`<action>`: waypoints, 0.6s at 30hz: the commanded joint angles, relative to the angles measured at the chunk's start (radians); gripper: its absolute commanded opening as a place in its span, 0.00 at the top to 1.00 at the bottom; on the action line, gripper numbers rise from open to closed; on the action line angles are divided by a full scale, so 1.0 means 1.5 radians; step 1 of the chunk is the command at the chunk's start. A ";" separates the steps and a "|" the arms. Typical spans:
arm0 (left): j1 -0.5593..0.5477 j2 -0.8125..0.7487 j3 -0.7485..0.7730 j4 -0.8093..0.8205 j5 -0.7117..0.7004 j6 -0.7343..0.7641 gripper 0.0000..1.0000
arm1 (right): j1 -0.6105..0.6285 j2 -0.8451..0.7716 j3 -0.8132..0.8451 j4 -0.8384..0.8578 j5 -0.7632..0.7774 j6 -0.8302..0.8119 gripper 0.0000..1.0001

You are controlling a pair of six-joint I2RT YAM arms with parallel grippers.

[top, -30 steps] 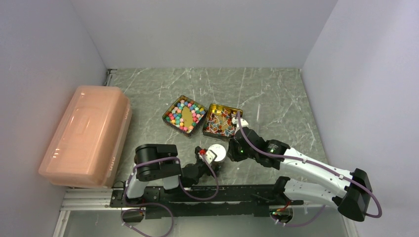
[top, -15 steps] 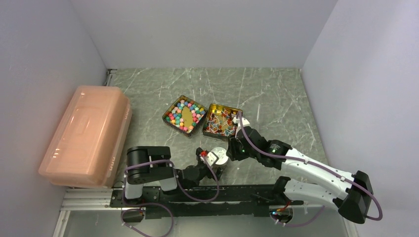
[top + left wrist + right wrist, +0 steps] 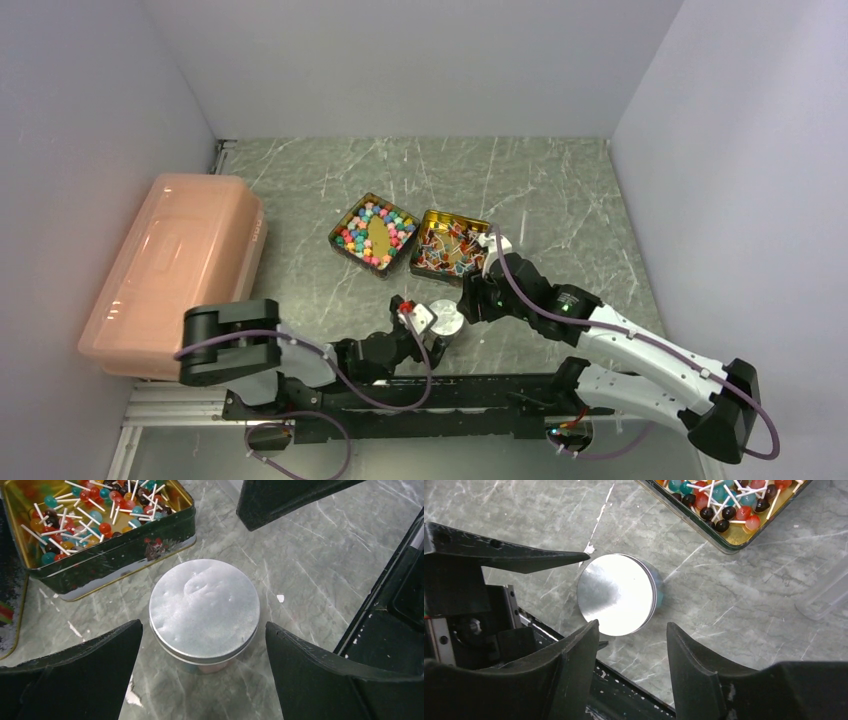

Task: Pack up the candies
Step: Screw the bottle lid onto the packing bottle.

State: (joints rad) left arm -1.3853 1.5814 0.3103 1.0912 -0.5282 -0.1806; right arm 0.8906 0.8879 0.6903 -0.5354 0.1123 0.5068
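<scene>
Small multicoloured candies [image 3: 375, 232] fill the left gold tin [image 3: 343, 246]. The right tin [image 3: 421, 216] holds round candies on white sticks [image 3: 87, 517], also seen in the right wrist view [image 3: 729, 502]. A small round jar with a silvery lid [image 3: 446, 320] stands on the table in front of the tins. My left gripper [image 3: 204, 626] is open, its fingers on either side of the jar [image 3: 205, 610] without touching it. My right gripper [image 3: 633, 625] hangs open just above and behind the jar lid [image 3: 619, 594], holding nothing.
A large closed pink plastic box [image 3: 175, 275] lies at the left. The black mounting rail [image 3: 400, 395] runs along the near table edge, right beside the jar. The right gripper's fingers [image 3: 290, 500] hang over the jar's far side in the left wrist view.
My right gripper has opened and drawn back off the jar lid. The left arm's base link swung left and its gripper opened a little wider.
</scene>
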 commanded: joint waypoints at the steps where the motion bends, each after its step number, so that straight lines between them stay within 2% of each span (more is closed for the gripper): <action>1: -0.006 -0.092 -0.015 -0.120 -0.012 -0.022 0.01 | -0.006 -0.012 0.003 0.028 -0.016 -0.025 0.44; 8: -0.005 -0.257 -0.007 -0.314 -0.043 -0.032 0.01 | -0.006 -0.034 -0.007 0.042 -0.005 -0.033 0.42; 10: -0.005 -0.299 0.007 -0.377 -0.056 -0.046 0.01 | -0.006 -0.035 -0.002 0.039 -0.002 -0.025 0.36; 15: -0.001 -0.380 0.032 -0.506 -0.114 -0.102 0.01 | -0.006 0.006 0.028 0.014 -0.025 -0.045 0.31; 18: 0.014 -0.425 0.037 -0.556 -0.095 -0.119 0.01 | -0.006 0.029 0.042 0.003 -0.036 -0.050 0.28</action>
State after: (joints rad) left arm -1.3849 1.0176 0.3183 0.4198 -0.6411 -0.2897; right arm 0.8841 0.9009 0.6933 -0.5194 0.0875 0.4618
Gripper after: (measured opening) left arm 0.994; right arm 0.705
